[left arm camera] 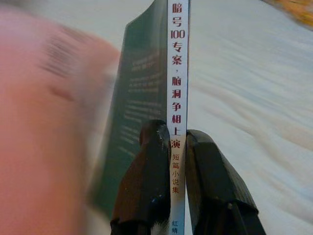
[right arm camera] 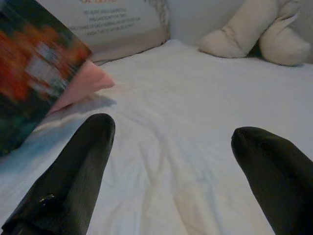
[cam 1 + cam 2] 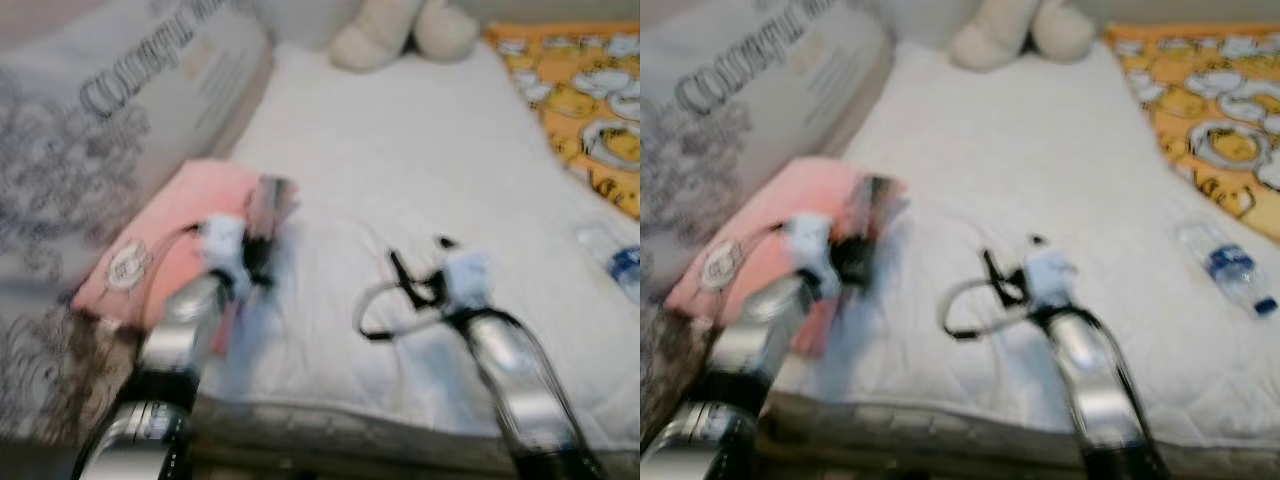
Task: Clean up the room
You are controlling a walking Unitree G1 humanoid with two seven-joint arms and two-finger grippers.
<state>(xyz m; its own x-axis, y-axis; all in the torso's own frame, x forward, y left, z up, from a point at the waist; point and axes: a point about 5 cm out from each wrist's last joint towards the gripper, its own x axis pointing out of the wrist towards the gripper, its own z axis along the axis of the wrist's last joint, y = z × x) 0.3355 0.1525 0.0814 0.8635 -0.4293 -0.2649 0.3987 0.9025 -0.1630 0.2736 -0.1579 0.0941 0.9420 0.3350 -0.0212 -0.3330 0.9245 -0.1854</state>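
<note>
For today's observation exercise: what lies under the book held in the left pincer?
Under the book lie the white mattress and a pink pillow's edge; motion blur hides finer detail.

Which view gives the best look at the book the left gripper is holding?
The left wrist view: the book is sharp there, its white spine with red and black print clamped between the left gripper fingers. The head views show it as a blurred dark shape above the pink pillow. The right wrist view catches its blurred red-orange cover.
</note>
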